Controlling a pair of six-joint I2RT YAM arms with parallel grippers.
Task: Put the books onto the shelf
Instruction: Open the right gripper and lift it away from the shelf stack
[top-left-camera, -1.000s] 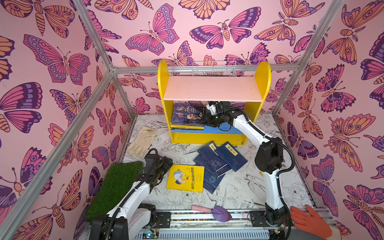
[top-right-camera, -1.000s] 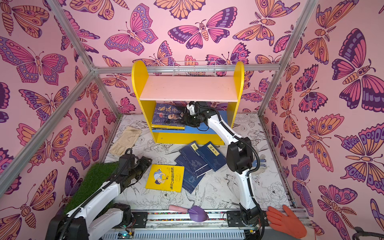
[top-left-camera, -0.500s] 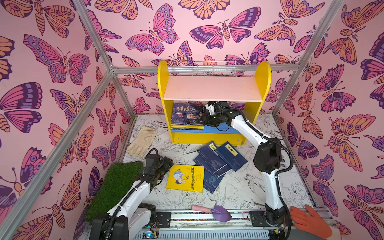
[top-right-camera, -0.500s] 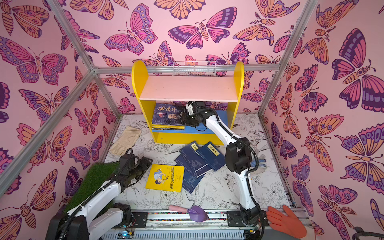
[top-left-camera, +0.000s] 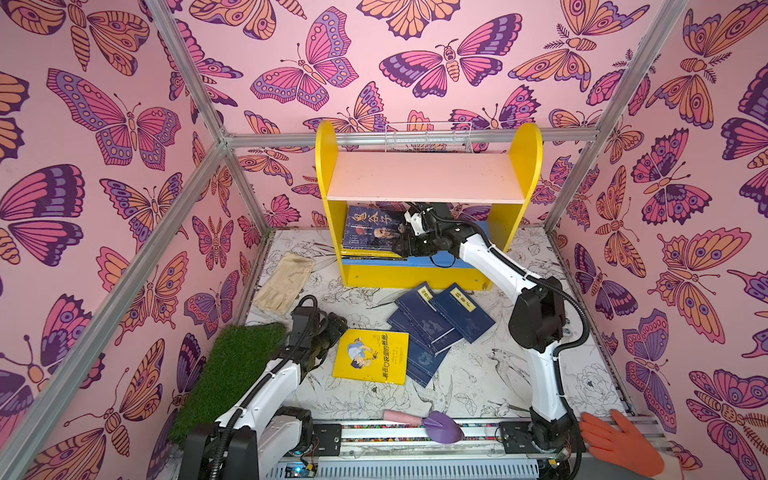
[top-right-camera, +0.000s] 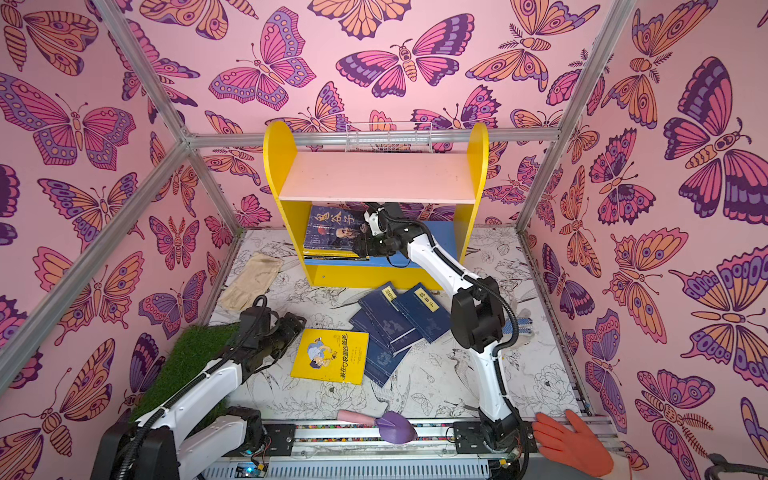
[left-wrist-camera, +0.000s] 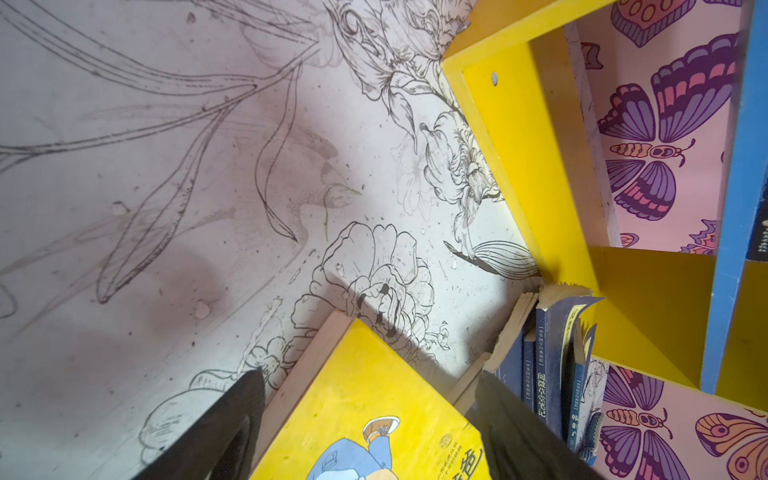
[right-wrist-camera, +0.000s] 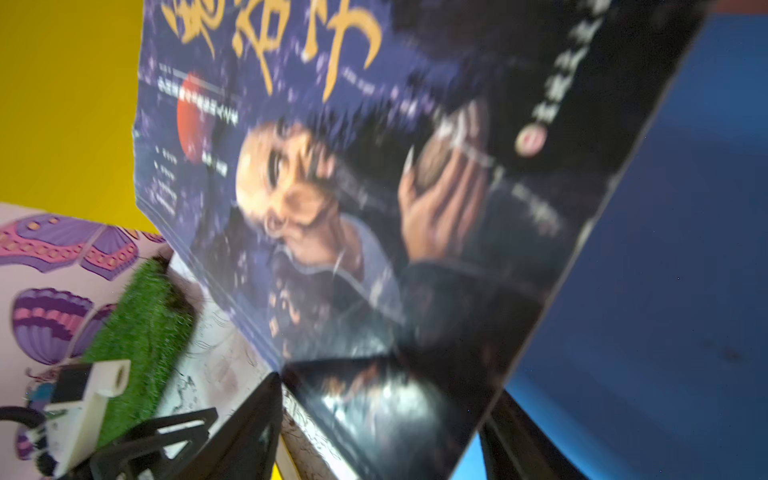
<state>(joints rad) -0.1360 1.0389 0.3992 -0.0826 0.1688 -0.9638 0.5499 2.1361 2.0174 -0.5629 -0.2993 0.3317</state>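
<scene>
The shelf (top-left-camera: 428, 176) stands at the back, yellow-sided with a pink upper board and a blue lower board. On the lower board a dark portrait book (top-left-camera: 374, 226) tops a small stack. My right gripper (top-left-camera: 405, 245) reaches in beside it, open, and the book's corner (right-wrist-camera: 332, 187) lies between its spread fingers. On the table lie a yellow book (top-left-camera: 371, 356) and several navy books (top-left-camera: 440, 320). My left gripper (top-left-camera: 332, 332) hovers open at the yellow book's corner (left-wrist-camera: 365, 415), holding nothing.
A beige glove (top-left-camera: 284, 282) and a grass mat (top-left-camera: 232, 374) lie on the left. A purple trowel (top-left-camera: 432, 422) and an orange glove (top-left-camera: 619, 440) sit at the front rail. A white wire basket (top-left-camera: 428, 137) stands behind the shelf.
The right gripper's jaws have spread wider at the portrait book on the lower board. The left arm has not moved.
</scene>
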